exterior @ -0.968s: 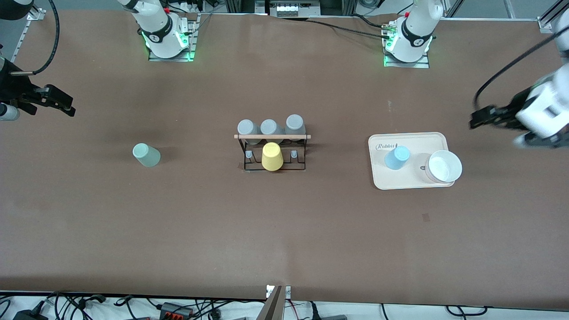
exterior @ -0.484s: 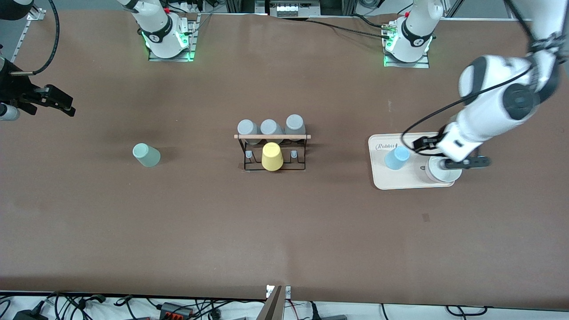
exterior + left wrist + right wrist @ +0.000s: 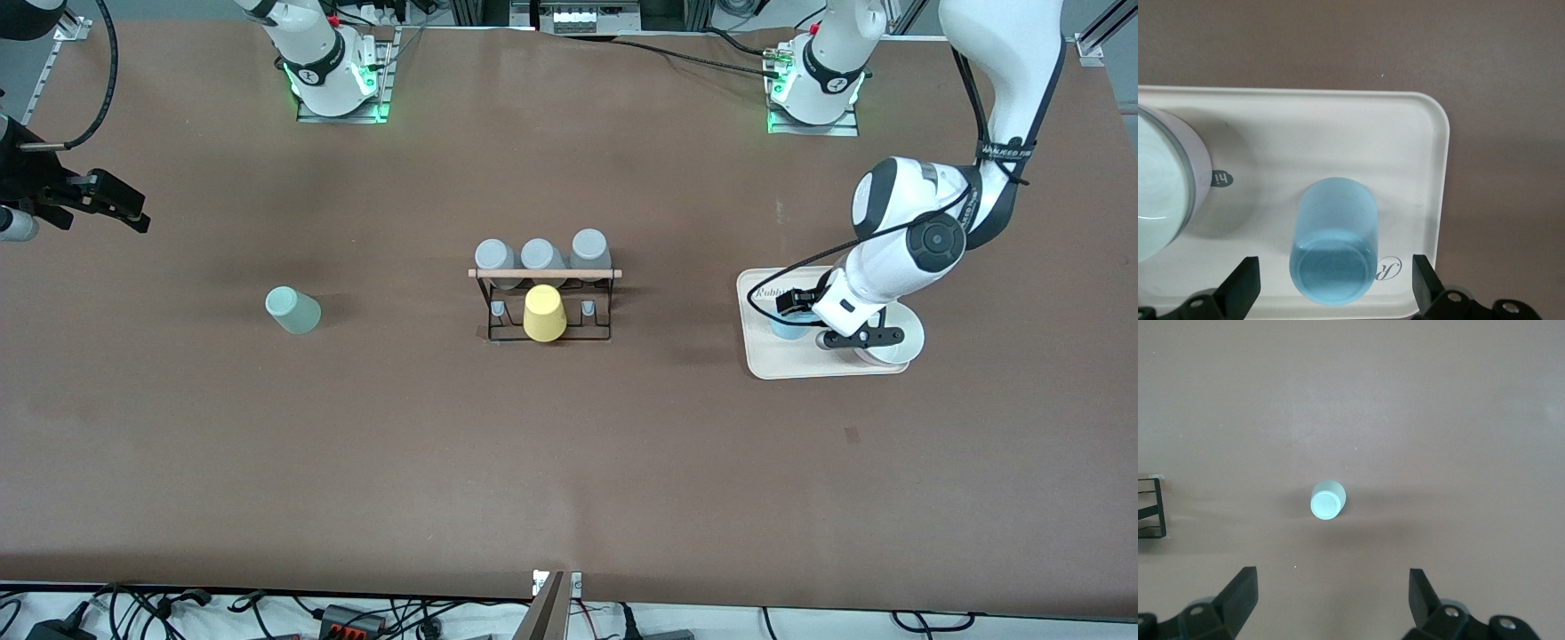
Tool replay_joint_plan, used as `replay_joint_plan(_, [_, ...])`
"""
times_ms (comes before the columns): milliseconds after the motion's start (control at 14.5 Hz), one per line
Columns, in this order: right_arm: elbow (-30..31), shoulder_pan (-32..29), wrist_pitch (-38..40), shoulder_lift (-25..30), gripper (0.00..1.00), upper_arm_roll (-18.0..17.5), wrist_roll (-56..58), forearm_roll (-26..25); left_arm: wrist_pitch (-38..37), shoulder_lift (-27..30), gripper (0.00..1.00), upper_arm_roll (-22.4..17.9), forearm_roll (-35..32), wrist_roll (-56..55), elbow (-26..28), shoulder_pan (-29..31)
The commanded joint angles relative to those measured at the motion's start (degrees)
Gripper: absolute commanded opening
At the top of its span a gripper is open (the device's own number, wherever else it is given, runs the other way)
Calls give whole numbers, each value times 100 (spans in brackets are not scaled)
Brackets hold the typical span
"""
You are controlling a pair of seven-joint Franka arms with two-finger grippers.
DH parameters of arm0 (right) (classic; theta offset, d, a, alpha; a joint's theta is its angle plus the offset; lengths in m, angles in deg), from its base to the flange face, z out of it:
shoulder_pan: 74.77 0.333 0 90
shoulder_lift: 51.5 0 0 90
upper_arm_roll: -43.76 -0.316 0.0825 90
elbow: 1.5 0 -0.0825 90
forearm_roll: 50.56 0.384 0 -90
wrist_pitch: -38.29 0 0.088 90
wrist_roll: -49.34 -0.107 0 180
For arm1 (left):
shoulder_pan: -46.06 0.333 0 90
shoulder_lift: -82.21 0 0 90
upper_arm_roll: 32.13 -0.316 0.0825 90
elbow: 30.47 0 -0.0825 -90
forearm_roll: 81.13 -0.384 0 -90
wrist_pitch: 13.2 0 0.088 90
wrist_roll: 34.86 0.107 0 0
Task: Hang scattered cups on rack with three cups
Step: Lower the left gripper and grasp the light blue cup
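Note:
The light blue cup [image 3: 1333,253] stands base up on the beige tray [image 3: 765,360], mostly hidden under my left hand in the front view [image 3: 782,327]. My left gripper [image 3: 794,307] is open over it, and in the left wrist view the gripper [image 3: 1335,280] has one finger on each side of the cup, apart from it. The pale mint green cup [image 3: 292,310] stands on the table toward the right arm's end and also shows in the right wrist view [image 3: 1327,501]. My right gripper [image 3: 133,209] waits open and empty [image 3: 1331,583]. The black rack [image 3: 544,333] stands mid-table.
Three grey cups [image 3: 538,255] hang on the rack under its wooden rod [image 3: 544,274], and a yellow cup [image 3: 543,313] sits on its nearer side. A white bowl [image 3: 898,342] stands on the tray beside the blue cup and shows in the left wrist view [image 3: 1158,193].
My left arm has swung in from the table's end and its open gripper now sits over the blue cup. The right arm and the cups have not moved.

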Motion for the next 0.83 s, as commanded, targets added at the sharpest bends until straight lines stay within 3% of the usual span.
replay_joint_plan(0, [107, -68, 41, 149, 100, -45, 26, -7, 391, 18, 100, 18, -92, 33, 316, 56])
replay_joint_plan(138, [99, -77, 41, 149, 100, -45, 17, -7, 550, 9, 99, 18, -92, 33, 449, 65])
replay_joint_plan(207, [98, -77, 41, 157, 100, -28, 26, -7, 551, 9, 94, 18, -92, 33, 450, 73])
replay_joint_plan(346, [98, -77, 41, 157, 100, 16, 26, -7, 542, 9, 77, 18, -92, 50, 450, 82])
replay_joint_plan(553, [98, -77, 49, 166, 100, 104, 43, -7, 498, 18, 42, 9, -92, 24, 354, 91])
replay_joint_plan(760, [98, -68, 93, 157, 100, 104, 43, -7, 131, 18, 24, 18, -83, -63, -207, 65])
